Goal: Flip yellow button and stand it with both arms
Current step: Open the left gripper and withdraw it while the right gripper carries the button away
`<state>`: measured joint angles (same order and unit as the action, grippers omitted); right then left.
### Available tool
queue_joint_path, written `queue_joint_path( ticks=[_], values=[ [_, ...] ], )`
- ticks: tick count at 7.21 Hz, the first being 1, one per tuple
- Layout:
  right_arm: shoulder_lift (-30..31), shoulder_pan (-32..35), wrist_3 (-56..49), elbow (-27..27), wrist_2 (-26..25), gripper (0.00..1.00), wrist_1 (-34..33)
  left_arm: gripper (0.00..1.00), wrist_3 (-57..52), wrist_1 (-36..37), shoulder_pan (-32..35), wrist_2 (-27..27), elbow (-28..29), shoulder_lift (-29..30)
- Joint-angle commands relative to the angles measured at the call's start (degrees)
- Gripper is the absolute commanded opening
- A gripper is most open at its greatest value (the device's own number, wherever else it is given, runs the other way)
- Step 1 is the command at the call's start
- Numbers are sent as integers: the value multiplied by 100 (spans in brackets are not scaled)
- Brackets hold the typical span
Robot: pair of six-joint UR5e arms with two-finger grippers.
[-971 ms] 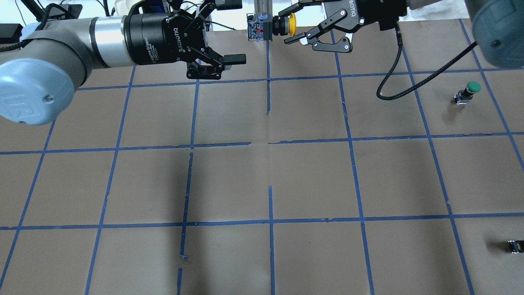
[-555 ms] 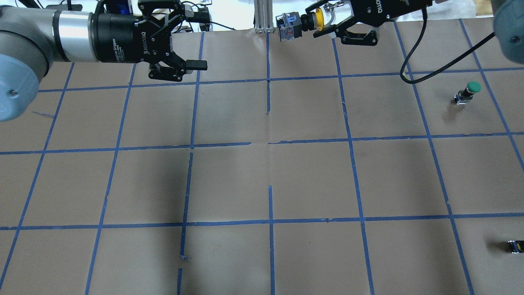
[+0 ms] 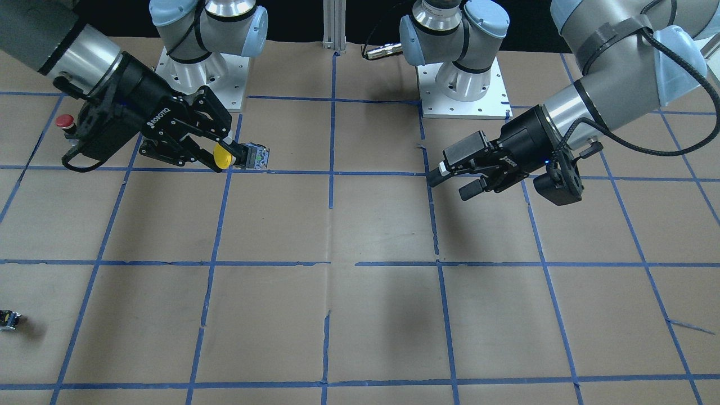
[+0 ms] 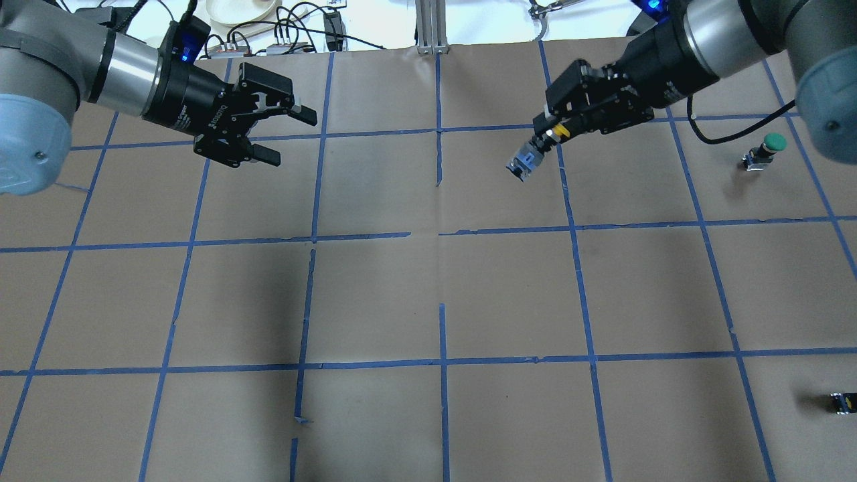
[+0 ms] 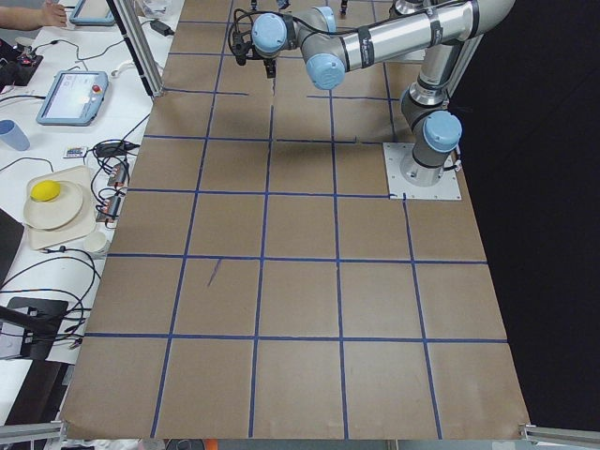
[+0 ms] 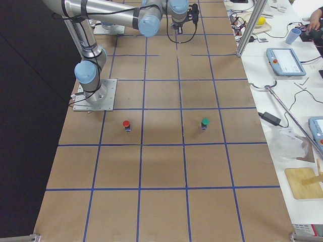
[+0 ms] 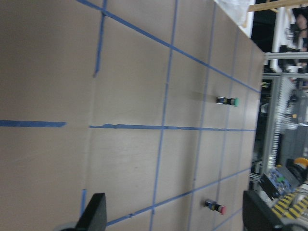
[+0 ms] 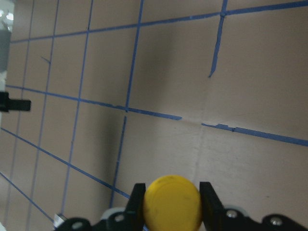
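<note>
- Right gripper point(image 4: 566, 127) is clamped on the cap of the yellow button point(image 4: 529, 159), held above the table point(image 4: 402, 301).
- The button's long axis runs from the cap, pinched between the fingers point(image 8: 208, 204), out to the contact block. The block points toward the left arm's side and slants down.
- Left gripper point(image 4: 284, 137) hangs well apart, jaws spread, holding nothing.

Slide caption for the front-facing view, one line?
Right gripper holds the yellow button by its cap; left gripper open, empty, across the table.
</note>
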<state>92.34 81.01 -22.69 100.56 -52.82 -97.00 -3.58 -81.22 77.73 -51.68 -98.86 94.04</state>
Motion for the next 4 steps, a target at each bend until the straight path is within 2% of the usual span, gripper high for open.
queue_joint_path(
  ticks=[1, 3, 4],
  values=[
    [424, -76, -2570, 735, -981, 36, -82, 100, 59, 28, 241, -1705, 452, 106],
    [425, -636, -4724, 859, -1624, 36, -65, 100, 59, -209, 794, -3533, 718, -227],
    [425, -1040, -5858, 1034, -1801, 36, -73, 100, 51, -315, 1032, -3812, 832, -307]
  ],
)
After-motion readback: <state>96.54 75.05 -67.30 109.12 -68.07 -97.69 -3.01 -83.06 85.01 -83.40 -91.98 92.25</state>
